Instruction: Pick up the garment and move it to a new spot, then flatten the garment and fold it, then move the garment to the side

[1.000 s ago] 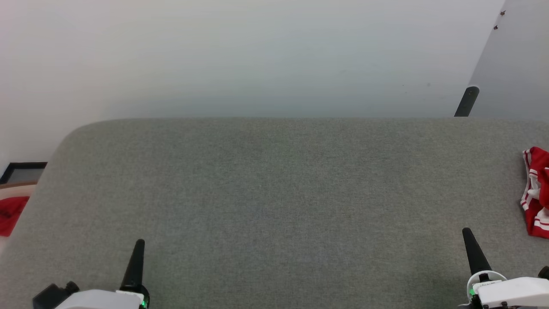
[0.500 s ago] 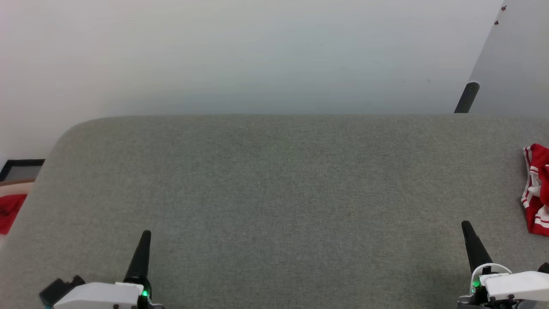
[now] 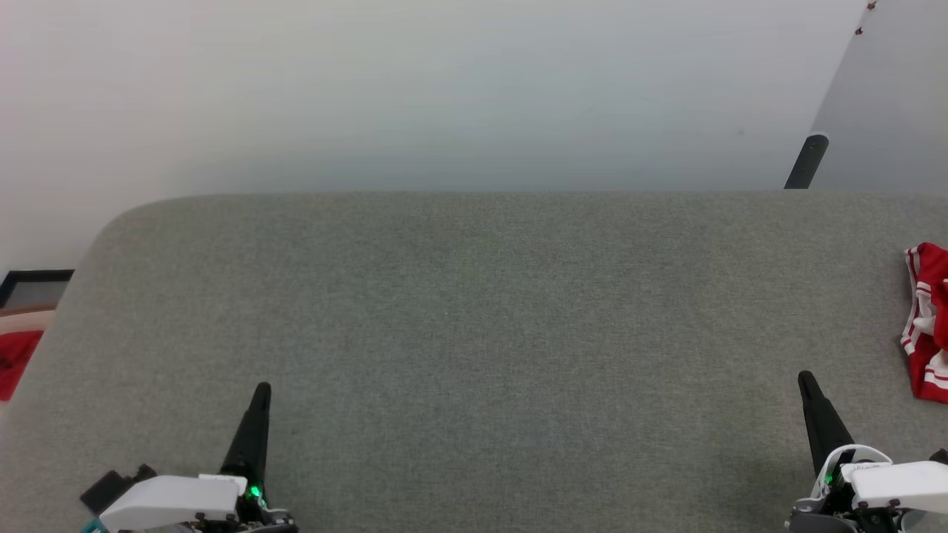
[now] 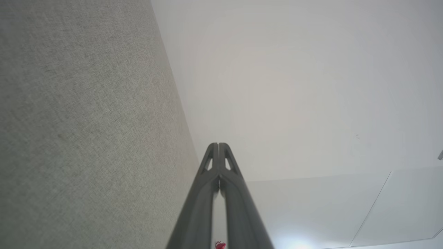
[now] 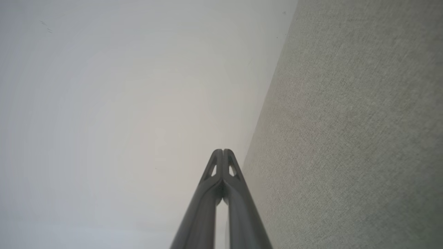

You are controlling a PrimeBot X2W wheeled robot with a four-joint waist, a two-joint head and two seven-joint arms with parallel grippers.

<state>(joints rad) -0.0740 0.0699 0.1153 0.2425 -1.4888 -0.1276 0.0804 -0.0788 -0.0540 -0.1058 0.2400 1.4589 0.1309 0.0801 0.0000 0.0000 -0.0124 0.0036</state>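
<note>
- Left pincer (image 3: 261,389) is closed and holds nothing. It sits low at the near left of the grey bench (image 3: 474,311), tip pointing away from the robot.
- Right pincer (image 3: 806,379) is the same at the near right: closed and empty.
- Both wrist views show the two dark fingers (image 4: 207,193) pressed together along their length, over bare grey cloth and pale wall (image 3: 444,89).
- The garment (image 3: 927,326) lies at the far right of the bench, beyond the right pincer and apart from it. It shows red with white stripes and looks bunched.
- The head view's edge cuts the garment off, so I can't tell whether it is folded or just heaped.
- This scene fits two stages: a shirt waiting to be fetched, or a shirt already put aside. I can't settle which.
- Risk: the bench's right edge isn't in view, so a nudge or drag that way could tip the garment off.
- Risk: any reach from here with the pincers closed would push the soft jersey cloth into a tighter heap instead of taking hold.
- Risk: a low pinch could catch the bench's own grey cover along with the shirt.
- Risk: a plain red cloth (image 3: 15,363) lies off the bench at far left, below its level. The matching colour could draw a pick to the wrong item.
- Risk: loose white sleeves may trail and snag if the shirt is lifted by one point.
</note>
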